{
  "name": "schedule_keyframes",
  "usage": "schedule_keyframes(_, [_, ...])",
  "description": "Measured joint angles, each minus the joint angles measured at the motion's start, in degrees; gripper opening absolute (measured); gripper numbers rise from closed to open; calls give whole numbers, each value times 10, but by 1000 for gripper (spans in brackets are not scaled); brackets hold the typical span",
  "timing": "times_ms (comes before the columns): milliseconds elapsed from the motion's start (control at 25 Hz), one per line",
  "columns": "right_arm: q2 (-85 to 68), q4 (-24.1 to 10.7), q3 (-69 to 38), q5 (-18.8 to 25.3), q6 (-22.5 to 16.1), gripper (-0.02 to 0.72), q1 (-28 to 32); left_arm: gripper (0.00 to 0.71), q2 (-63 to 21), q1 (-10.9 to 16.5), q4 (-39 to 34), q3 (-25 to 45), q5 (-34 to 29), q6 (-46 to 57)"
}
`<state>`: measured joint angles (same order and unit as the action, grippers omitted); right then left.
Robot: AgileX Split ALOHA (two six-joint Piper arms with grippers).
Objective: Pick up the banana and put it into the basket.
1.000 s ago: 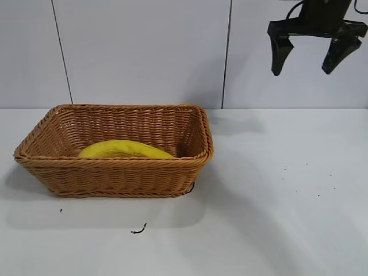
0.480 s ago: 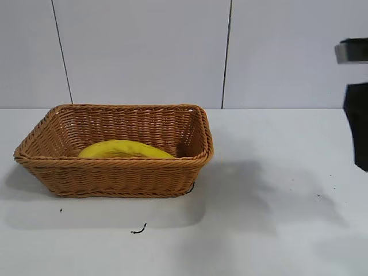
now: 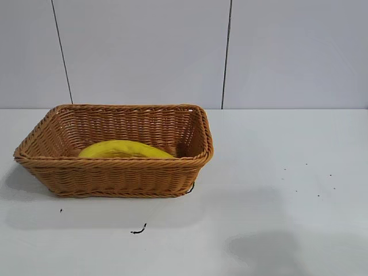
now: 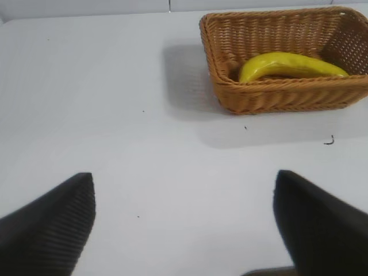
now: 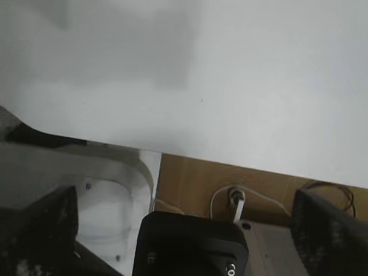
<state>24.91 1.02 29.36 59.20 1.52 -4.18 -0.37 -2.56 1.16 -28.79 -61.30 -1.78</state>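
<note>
I see the banana [image 3: 125, 149] lying in the basket [image 3: 115, 172]; job looks done, both jaws wide, empty.

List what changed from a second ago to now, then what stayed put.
The right gripper, open and empty at the upper right of the exterior view a second ago, slid off the right edge and is gone from that view; its fingers stand wide apart in its wrist view. The banana stayed lying in the basket. The left gripper stays open and parked.

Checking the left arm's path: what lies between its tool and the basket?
Only bare white table between the left tool and the basket, per the left wrist view.
</note>
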Motion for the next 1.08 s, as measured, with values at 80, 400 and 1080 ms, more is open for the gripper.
schedule_keyframes(80, [-60,0,-6,-1,0,690,0,635,0,0,0,0,0,0])
schedule_keyframes(400, [-229,2,-9,-5,2,690,0,635,0,0,0,0,0,0])
schedule_keyframes(1080, [-252,2,-9,-5,2,690,0,635,0,0,0,0,0,0])
